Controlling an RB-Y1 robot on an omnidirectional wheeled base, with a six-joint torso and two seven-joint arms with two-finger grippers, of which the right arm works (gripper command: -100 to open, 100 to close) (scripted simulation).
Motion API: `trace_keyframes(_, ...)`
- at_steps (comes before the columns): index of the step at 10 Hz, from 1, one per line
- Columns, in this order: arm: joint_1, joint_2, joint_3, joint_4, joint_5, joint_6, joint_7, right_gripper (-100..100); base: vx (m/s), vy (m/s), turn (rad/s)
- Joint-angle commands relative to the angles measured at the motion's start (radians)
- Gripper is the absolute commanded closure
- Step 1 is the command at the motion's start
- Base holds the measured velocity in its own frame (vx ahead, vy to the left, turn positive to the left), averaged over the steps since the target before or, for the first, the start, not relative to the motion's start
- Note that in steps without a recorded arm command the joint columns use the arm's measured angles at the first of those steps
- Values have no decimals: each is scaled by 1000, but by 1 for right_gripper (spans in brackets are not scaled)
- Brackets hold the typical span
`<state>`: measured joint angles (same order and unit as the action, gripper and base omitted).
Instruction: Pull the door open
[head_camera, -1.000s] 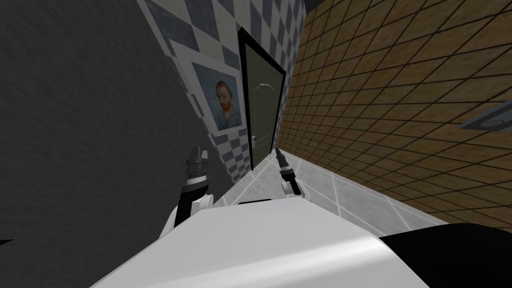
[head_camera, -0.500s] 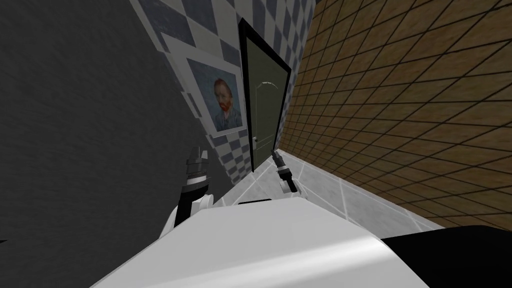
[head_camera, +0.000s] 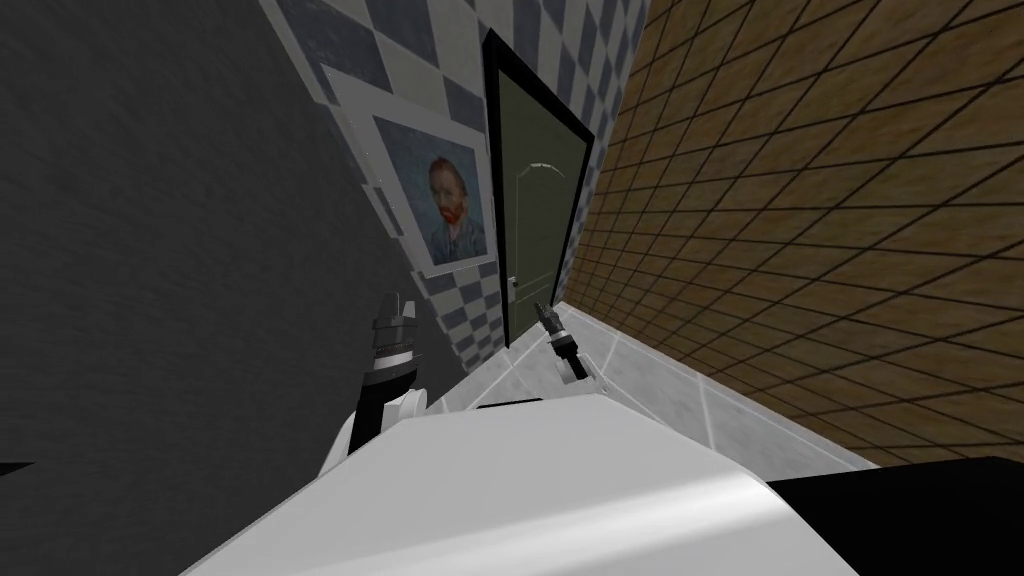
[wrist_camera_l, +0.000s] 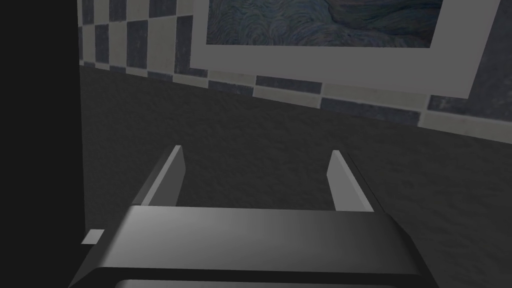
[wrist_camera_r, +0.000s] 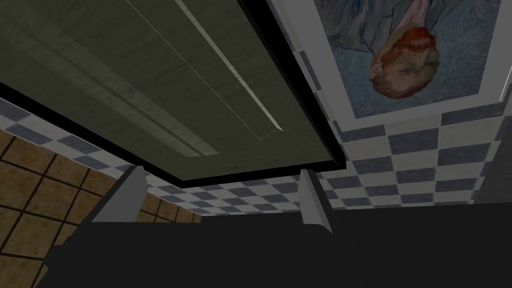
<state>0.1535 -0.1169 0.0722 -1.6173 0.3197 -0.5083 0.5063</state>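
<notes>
- Door of dull olive-green panels in a black frame (head_camera: 535, 220), shut, stands ahead of the right tool (wrist_camera_r: 220, 172) and apart from it, with nothing touching it.
- Right tool points at the door's lower part, still well away from it. Its two thin grey fingers (wrist_camera_r: 125, 195) are spread and hold nothing, and the door panel and black frame show beyond their tips.
- Left tool (wrist_camera_l: 257, 155) hangs well to the side of the door, past the portrait. Its two fingers are also spread and empty, and it faces a rough dark grey wall (head_camera: 150, 200).
- Count: one door, one framed portrait, two tools with two fingers each.
- Framed portrait of a red-bearded man on a blue ground, with a wide pale border (head_camera: 450, 205), hangs just beside the door on the left tool's side.
- Wall around the door is chequered in blue-grey and off-white tiles (head_camera: 470, 320).
- On the door's other side, a wall of brown square tiles with dark joints (head_camera: 800, 200) runs away from it.
- Floor of light grey tiles (head_camera: 650, 370) reaches up to the foot of the door, and the right tool hangs above it.
</notes>
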Motion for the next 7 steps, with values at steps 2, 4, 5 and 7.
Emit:
trace_keyframes(2, -35, -9, 5, 61, 29, 4, 41, -100, 104, -92, 82)
trace_keyframes(4, -57, -13, 11, 97, 51, 12, 69, -100, 79, -56, 89)
trace_keyframes(5, -67, -15, 14, 115, 62, 16, 83, -100, 68, -63, 77)
trace_keyframes(7, -97, -20, 23, 166, 93, 27, 123, -100, 84, -89, 125)
